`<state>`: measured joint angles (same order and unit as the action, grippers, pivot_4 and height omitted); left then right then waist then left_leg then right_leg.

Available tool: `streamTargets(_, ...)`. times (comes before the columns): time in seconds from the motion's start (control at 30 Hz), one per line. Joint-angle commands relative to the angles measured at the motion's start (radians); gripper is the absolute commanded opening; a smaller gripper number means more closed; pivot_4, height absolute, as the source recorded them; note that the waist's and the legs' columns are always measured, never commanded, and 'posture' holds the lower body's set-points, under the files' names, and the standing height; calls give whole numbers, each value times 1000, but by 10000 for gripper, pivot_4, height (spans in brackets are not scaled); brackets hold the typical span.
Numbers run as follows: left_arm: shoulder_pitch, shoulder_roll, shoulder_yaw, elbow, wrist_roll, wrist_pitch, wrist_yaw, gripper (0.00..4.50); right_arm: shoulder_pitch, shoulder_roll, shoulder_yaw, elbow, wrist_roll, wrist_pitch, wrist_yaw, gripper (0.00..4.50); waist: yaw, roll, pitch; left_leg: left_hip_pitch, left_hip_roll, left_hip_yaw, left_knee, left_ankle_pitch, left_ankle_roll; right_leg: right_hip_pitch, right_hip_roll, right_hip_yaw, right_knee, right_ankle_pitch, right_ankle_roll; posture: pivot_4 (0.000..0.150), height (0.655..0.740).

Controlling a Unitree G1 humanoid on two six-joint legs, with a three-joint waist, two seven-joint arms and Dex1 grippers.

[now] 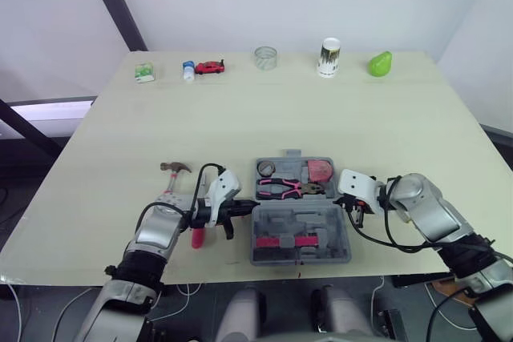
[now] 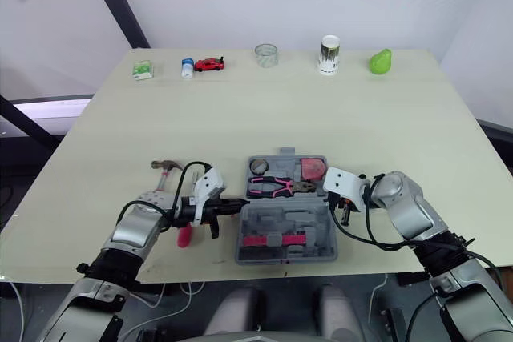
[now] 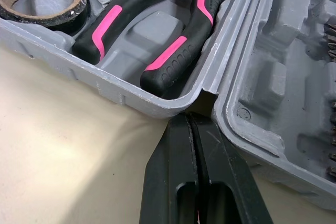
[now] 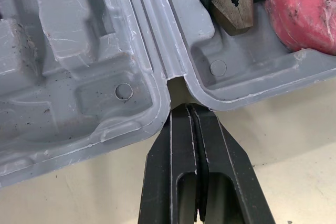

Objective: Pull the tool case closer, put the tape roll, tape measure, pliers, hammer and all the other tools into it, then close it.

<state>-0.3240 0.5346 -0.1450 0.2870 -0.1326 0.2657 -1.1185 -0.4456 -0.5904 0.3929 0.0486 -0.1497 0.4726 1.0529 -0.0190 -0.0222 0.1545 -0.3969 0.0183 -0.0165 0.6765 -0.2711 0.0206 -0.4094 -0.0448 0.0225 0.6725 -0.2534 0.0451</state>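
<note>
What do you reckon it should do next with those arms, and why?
Probably back the left gripper away from the hinge of the tool case and reach for the hammer. The case sits near the table's front edge with tape roll, pliers and tape measure inside, while the hammer lies outside, beside that arm.

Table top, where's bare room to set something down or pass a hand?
Widest free patch: the table between the back row, toy car to cup, and the tool case. The far left and right margins are bare too. Crowded: beside the case, where left fingers, hammer and right fingers sit.
</note>
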Motion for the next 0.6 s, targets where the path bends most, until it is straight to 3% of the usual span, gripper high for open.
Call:
streamTargets(0.03, -2, 0, 7, -40, -25, -3, -4, 759, 3, 29, 30, -42, 28, -21, 24, 0, 0, 0, 0, 0, 0, 0, 0, 0, 0, 0, 0, 0, 0, 0, 0, 1500, 7400)
streamTargets(0.6, 13, 17, 45, -32, -43, -31, 24, 759, 15, -18, -41, -24, 42, -16, 5, 0, 1, 0, 0, 0, 0, 0, 0, 0, 0, 0, 0, 0, 0, 0, 0, 1500, 7400)
